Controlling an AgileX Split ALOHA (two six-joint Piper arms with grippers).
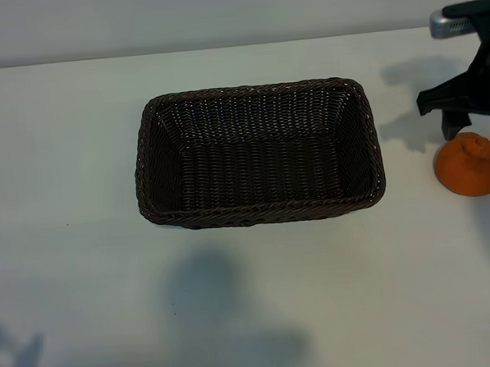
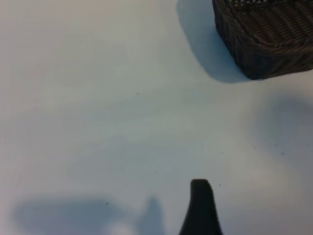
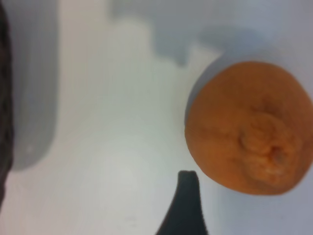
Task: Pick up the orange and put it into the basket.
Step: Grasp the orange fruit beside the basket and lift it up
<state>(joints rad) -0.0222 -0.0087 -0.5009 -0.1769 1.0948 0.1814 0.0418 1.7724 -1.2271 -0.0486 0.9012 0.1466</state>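
Sitting upright, orange (image 1: 470,165) points its knob up.

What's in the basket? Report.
Empty: the basket shows only bare woven floor; the orange sits on the table outside it.

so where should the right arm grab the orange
Across its widest middle, from above: the orange sits on the table with its knobbly top up and open space all round, right of the basket. The right gripper, jaws open, is beside it.
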